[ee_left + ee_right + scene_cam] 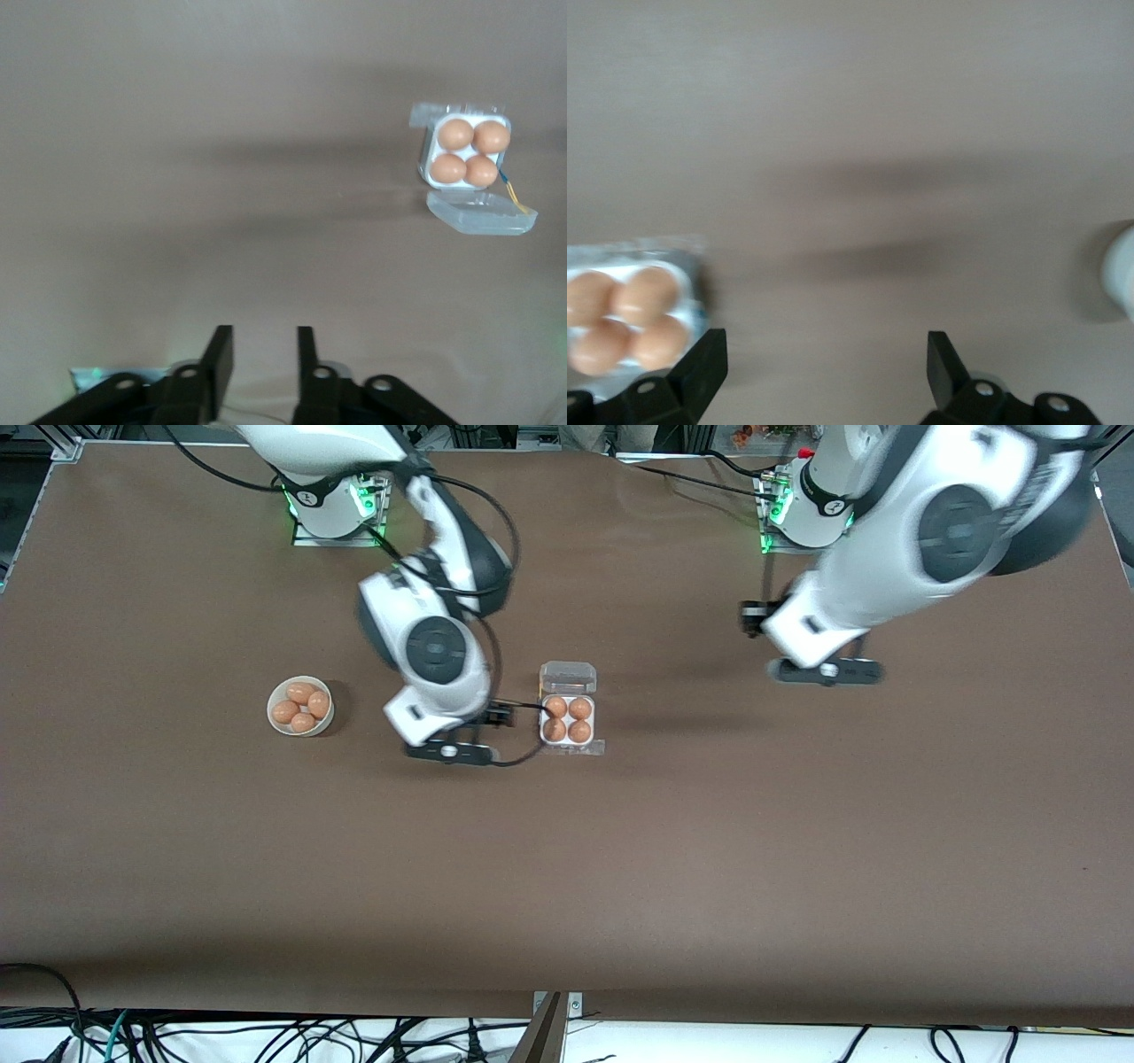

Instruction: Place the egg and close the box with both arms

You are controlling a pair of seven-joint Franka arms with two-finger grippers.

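the box [567, 720] sits open mid-desk [620, 850], four eggs [567, 719] filling its cells, lid [568, 677] laid back. the right tool [824, 363] hovers spread wide between box and bowl [300, 707]. the left tool [264, 359], narrowly parted and empty, hangs over bare desk toward the left arm's end.

Your brown table [620, 850] carries two items: the box [567, 717], lid open, four eggs seated; a white bowl [300, 706] of eggs toward the right arm's end.
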